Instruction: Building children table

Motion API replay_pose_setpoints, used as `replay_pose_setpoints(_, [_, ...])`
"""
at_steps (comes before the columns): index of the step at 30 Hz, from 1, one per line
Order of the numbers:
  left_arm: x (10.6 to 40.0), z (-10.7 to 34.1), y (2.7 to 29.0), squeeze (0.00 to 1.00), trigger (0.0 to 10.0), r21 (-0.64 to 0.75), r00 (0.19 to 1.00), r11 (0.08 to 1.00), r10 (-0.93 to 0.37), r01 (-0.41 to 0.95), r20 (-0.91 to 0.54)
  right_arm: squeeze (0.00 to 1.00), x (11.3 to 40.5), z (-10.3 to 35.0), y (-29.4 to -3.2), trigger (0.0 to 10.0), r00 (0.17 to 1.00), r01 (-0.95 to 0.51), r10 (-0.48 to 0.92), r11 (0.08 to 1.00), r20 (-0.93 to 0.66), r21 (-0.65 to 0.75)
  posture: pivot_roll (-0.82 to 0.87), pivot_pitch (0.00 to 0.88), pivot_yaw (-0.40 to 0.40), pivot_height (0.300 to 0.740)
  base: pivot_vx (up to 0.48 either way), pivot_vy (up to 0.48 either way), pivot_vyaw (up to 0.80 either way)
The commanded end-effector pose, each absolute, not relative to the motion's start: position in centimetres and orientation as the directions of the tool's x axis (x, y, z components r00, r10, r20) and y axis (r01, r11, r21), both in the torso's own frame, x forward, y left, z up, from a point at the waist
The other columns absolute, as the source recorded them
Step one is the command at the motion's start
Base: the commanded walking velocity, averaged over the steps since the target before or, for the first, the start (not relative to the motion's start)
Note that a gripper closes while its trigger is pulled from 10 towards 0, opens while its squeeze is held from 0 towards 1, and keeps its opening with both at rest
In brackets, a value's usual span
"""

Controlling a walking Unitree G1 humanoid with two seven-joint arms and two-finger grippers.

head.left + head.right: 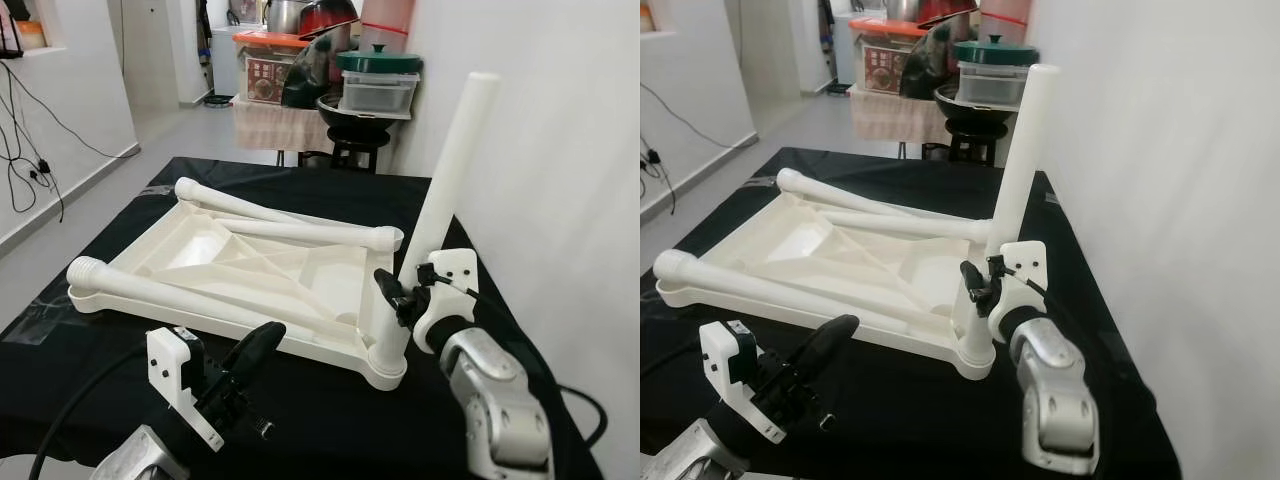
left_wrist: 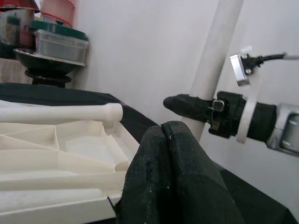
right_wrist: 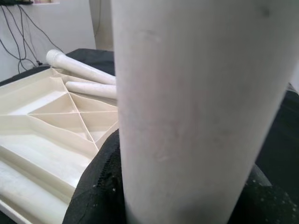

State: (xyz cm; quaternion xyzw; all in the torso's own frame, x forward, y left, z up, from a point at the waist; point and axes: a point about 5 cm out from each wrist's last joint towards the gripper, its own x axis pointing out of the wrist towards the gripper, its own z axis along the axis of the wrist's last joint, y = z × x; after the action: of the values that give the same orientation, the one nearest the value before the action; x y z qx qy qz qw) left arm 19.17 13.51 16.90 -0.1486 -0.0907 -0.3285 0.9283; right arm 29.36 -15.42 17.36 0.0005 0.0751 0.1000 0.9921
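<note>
On the black-covered table (image 1: pixel 330 420), a cream plastic tabletop (image 1: pixel 190 255) is lying upside down, its ribbed underside facing up, with three loose legs (image 1: pixel 275 215) lying across it. At its near right corner a fourth leg (image 1: pixel 440 215) is standing upright in its socket, leaning slightly, and the right gripper (image 1: pixel 400 297) is pinching this upright leg low down, just above the socket; in the right wrist view the leg is sitting so close that the fingers (image 3: pixel 96 191) are showing merely as dark edges behind it. The left gripper (image 1: pixel 262 342) is hovering just in front of the tabletop's near edge, its fingers pressed together and touching nothing. Beyond the table, a stool is carrying a green-lidded pot (image 1: pixel 378 60) and stacked containers, partly cut off at the top, against the white wall (image 1: pixel 560 150).
</note>
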Motion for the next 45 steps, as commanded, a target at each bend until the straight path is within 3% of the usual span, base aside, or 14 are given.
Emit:
replay_pose_setpoints(1, [19.4, 16.7, 13.4, 0.0, 10.0, -0.226, 0.769, 0.738, -0.584, 0.636, 0.26, 0.0, 29.2, 14.5, -17.3, 6.0, 0.947, -0.087, 0.075, 0.996, -0.312, -0.025, -0.01, 0.0, -0.079, 0.74, 0.0, 0.0, 0.0])
replay_pose_setpoints(2, [19.4, 16.7, 13.4, 0.0, 10.0, -0.224, 0.774, 0.744, -0.576, 0.63, 0.262, 0.0, 29.2, 14.6, -16.8, 6.0, 0.941, -0.096, 0.082, 0.995, -0.329, -0.028, -0.01, 0.0, -0.079, 0.74, 0.0, 0.0, 0.0])
replay_pose_setpoints(3, [19.5, 16.7, 13.4, 0.0, 10.0, -0.225, 0.775, 0.745, -0.574, 0.628, 0.265, 0.78, 29.2, 15.1, -16.2, 10.0, 0.942, -0.117, 0.11, 0.993, -0.317, -0.004, -0.01, 0.0, -0.084, 0.74, 0.0, 0.0, 0.0])
replay_pose_setpoints(4, [19.6, 16.7, 13.3, 0.0, 10.0, -0.228, 0.773, 0.742, -0.576, 0.631, 0.266, 1.0, 29.3, 15.5, -15.8, 10.0, 0.942, -0.157, 0.156, 0.987, -0.297, 0.018, -0.01, 0.0, -0.084, 0.74, 0.0, 0.0, 0.0])
replay_pose_setpoints(11, [20.0, 16.6, 12.9, 0.0, 10.0, -0.242, 0.76, 0.722, -0.59, 0.648, 0.273, 0.91, 32.2, 19.4, -14.8, 10.0, 0.816, -0.576, 0.575, 0.818, -0.048, 0.003, -0.02, 0.0, -0.084, 0.74, 0.0, 0.0, 0.0])
replay_pose_setpoints(12, [20.1, 16.6, 12.8, 0.0, 10.0, -0.243, 0.759, 0.721, -0.591, 0.649, 0.273, 0.0, 32.4, 19.7, -14.7, 10.0, 0.74, -0.672, 0.67, 0.741, -0.05, -0.017, -0.01, 0.0, -0.088, 0.74, 0.0, 0.0, 0.0])
replay_pose_setpoints(14, [20.1, 16.6, 12.8, 0.0, 10.0, -0.243, 0.759, 0.721, -0.591, 0.649, 0.273, 0.0, 32.4, 19.7, -14.7, 10.0, 0.74, -0.672, 0.67, 0.741, -0.05, -0.017, -0.01, 0.0, -0.088, 0.74, 0.0, 0.0, 0.0])
replay_pose_setpoints(15, [20.1, 16.5, 12.6, 0.0, 10.0, -0.244, 0.759, 0.72, -0.591, 0.649, 0.275, 0.0, 33.1, 19.5, -14.9, 10.0, 0.56, -0.828, 0.819, 0.556, -0.127, -0.069, 0.0, 0.0, -0.1, 0.74, 0.0, 0.0, 0.0])
replay_pose_setpoints(23, [20.2, 16.4, 12.5, 0.0, 10.0, -0.245, 0.76, 0.722, -0.588, 0.647, 0.275, 0.0, 34.6, 20.0, -15.1, 10.0, 0.451, -0.891, 0.88, 0.454, -0.148, -0.019, 0.01, 0.0, -0.1, 0.74, 0.0, 0.0, 0.0])
replay_pose_setpoints(24, [20.2, 16.3, 12.4, 0.0, 10.0, -0.247, 0.76, 0.721, -0.588, 0.647, 0.275, 0.0, 35.1, 20.3, -15.0, 4.6, 0.438, -0.896, 0.889, 0.443, -0.136, 0.009, 0.02, 0.0, -0.099, 0.74, 0.0, 0.0, 0.0])
replay_pose_setpoints(25, [20.2, 16.3, 12.4, 0.0, 10.0, -0.247, 0.76, 0.721, -0.588, 0.647, 0.275, 0.0, 35.1, 20.3, -15.0, 4.6, 0.438, -0.896, 0.889, 0.443, -0.136, 0.009, 0.02, 0.0, -0.099, 0.74, 0.0, 0.0, 0.0])
replay_pose_setpoints(26, [20.2, 16.3, 12.4, 0.0, 10.0, -0.249, 0.76, 0.72, -0.589, 0.648, 0.274, 0.0, 35.3, 20.4, -15.0, 0.0, 0.416, -0.906, 0.899, 0.423, -0.136, 0.023, 0.02, 0.0, -0.1, 0.74, 0.0, 0.0, 0.0])
replay_pose_setpoints(38, [20.1, 16.1, 12.2, 0.0, 10.0, -0.254, 0.759, 0.716, -0.59, 0.65, 0.277, 0.0, 35.7, 19.9, -17.1, 0.0, 0.485, -0.873, 0.864, 0.487, -0.134, -0.024, 0.01, 0.0, -0.108, 0.74, 0.0, 0.0, 0.0])
replay_pose_setpoints(45, [19.8, 16.2, 12.4, 0.0, 10.0, -0.254, 0.757, 0.714, -0.591, 0.652, 0.28, 0.0, 33.8, 17.6, -18.0, 0.0, 0.682, -0.721, 0.714, 0.693, -0.158, 0.018, -0.01, 0.0, -0.112, 0.74, 0.0, 0.0, 0.0])
